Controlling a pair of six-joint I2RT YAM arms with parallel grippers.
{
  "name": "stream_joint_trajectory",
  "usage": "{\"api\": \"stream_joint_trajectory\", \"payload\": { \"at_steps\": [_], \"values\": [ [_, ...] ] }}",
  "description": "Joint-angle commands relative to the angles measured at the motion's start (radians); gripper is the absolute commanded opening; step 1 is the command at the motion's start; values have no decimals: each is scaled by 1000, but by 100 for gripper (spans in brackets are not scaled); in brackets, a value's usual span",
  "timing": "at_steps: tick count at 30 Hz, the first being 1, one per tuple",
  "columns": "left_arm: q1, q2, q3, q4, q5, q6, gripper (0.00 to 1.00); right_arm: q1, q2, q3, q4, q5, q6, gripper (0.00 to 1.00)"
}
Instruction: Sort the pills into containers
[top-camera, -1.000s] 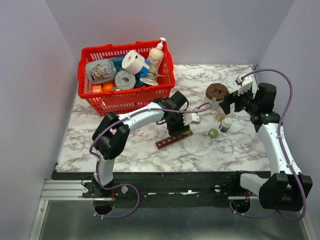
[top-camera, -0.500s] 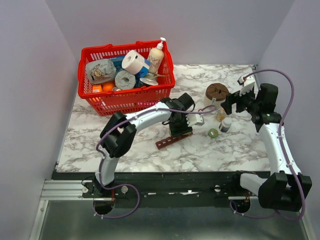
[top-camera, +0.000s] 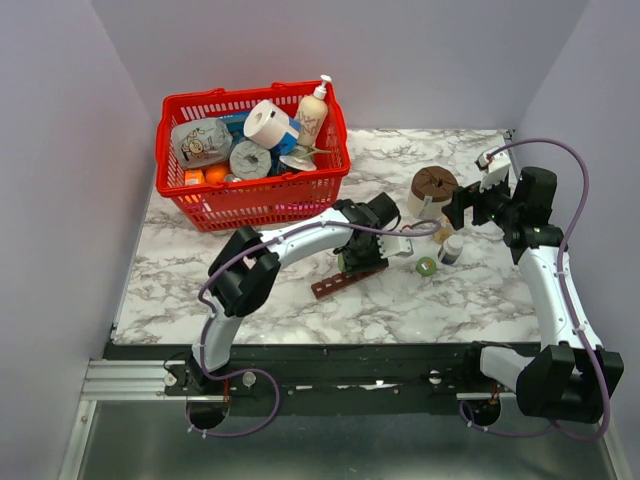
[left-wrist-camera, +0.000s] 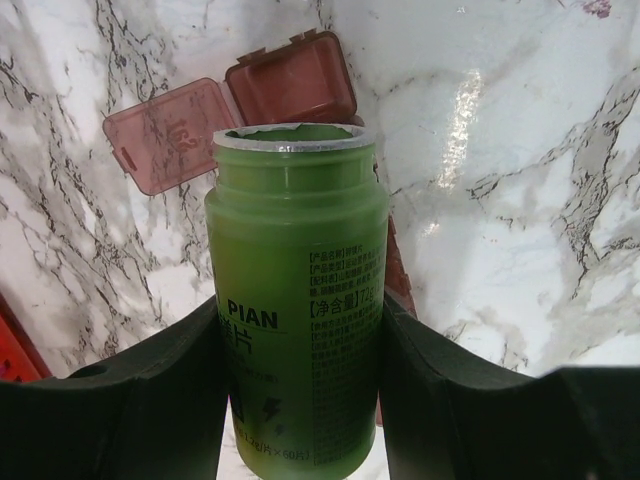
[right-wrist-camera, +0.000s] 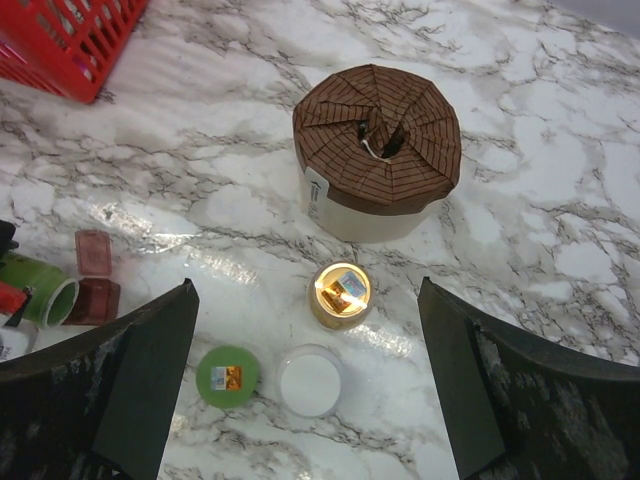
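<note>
Sorting looks barely begun: no loose pill shows in any view, and no compartment can be seen to hold one.

The left fingers (left-wrist-camera: 150, 400) are clenched on a green pill bottle (left-wrist-camera: 297, 300), one on each side of its lower body. The bottle has no cap, and its open mouth points away from the fingers toward the far end of the dark red pill organizer (left-wrist-camera: 290, 88). One translucent red lid stands flipped open just beyond the mouth. The rest of the strip runs back under the bottle, so most compartments are hidden. Whether the bottle has pills inside cannot be told.

From above, the organizer (top-camera: 347, 281) lies on the marble desk (top-camera: 450, 300) directly below the left fingers.

The right fingers (right-wrist-camera: 130, 390) are spread wide and grasp nothing. Between them, on the desk below, stand a small amber bottle with a gold foil top (right-wrist-camera: 340, 290), a white-capped bottle (right-wrist-camera: 310, 383) and a loose green cap (right-wrist-camera: 227, 377), which probably belongs to the held bottle. Just beyond these is a white tub with a brown pleated lid (right-wrist-camera: 378, 140).

The pouring or picking of pills, and filling nearly every compartment, appears left to do. The amber and white-capped bottles seem untouched.

A red mesh shopping basket (top-camera: 250, 195) of groceries sits well beyond the left fingers.
</note>
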Motion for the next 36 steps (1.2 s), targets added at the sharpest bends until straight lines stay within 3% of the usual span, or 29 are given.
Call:
{"api": "stream_joint_trajectory", "payload": {
  "at_steps": [1,36],
  "values": [
    [-28,18,36,-32,-79,-7,0,-14,7,11,-24,-19,13,100],
    [-107,72,96,-64,-318,19,0,-31,17,13,-34,-44,13,100]
  ]
}}
